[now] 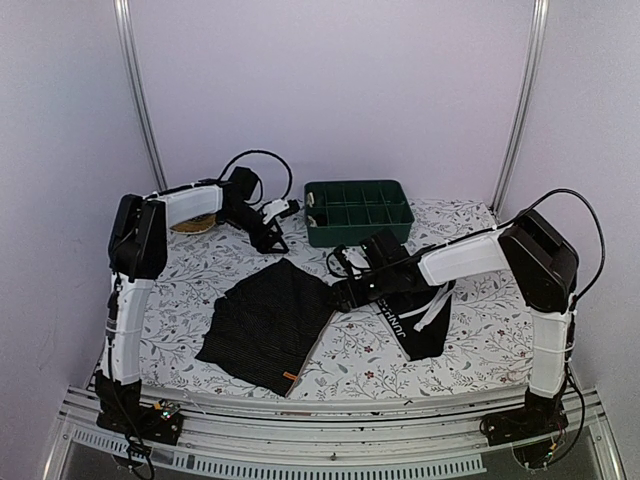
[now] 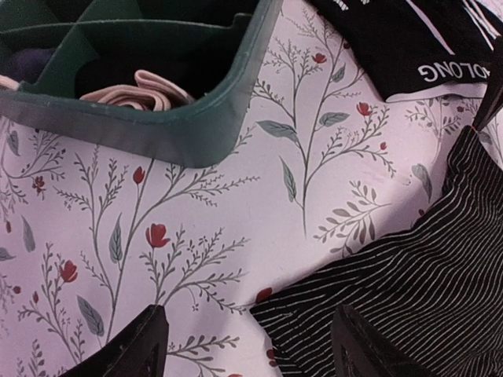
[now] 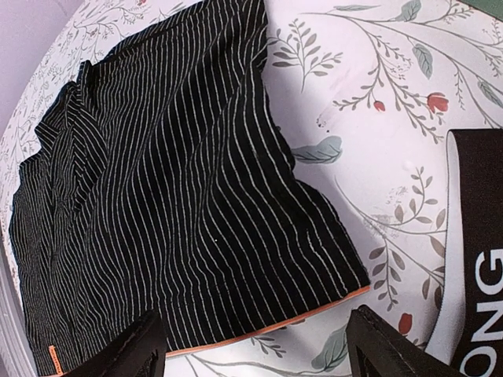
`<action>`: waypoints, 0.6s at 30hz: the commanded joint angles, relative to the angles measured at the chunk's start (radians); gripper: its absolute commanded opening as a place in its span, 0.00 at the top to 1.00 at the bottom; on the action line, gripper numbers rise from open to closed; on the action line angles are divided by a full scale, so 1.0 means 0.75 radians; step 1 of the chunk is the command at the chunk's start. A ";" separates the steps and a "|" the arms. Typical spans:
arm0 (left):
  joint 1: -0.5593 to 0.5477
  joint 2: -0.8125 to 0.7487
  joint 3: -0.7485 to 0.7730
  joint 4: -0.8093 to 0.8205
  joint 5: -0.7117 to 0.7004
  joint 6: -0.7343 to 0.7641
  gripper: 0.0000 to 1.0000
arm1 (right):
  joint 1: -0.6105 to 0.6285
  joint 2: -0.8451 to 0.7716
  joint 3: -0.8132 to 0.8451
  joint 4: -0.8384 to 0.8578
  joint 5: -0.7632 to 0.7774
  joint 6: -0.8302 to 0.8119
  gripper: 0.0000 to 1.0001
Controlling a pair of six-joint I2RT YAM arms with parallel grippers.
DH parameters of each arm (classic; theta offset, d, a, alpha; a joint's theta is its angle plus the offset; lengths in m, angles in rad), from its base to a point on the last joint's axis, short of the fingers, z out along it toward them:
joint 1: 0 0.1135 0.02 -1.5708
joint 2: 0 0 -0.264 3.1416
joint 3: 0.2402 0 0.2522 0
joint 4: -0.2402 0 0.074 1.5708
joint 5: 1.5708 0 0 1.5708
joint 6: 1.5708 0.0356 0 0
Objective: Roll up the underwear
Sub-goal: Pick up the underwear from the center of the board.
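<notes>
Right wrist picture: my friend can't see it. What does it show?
Black pinstriped briefs with an orange hem lie spread on a flowery tablecloth. A second black pair with white letters peeks in at the right. Two dark gripper fingers stand apart at the bottom edge.

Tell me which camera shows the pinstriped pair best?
Right wrist: the pinstriped pair fills it, stripes and orange hem sharp. Top view shows it nearly whole but small; left wrist catches one corner.

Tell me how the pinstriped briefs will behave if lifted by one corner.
Probably floppy: the pinstriped briefs lie flat with soft folds, so they should drape. Likely light, being thin fabric. Pushed, they may bunch on the tablecloth.
</notes>
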 commanded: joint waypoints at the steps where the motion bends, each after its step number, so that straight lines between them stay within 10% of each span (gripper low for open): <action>1: -0.015 0.124 0.157 -0.162 -0.012 0.042 0.27 | -0.014 0.048 0.017 0.034 -0.003 0.017 0.19; 18: -0.019 0.230 0.219 -0.423 0.079 0.214 0.53 | -0.014 0.072 0.049 0.035 -0.035 -0.008 0.20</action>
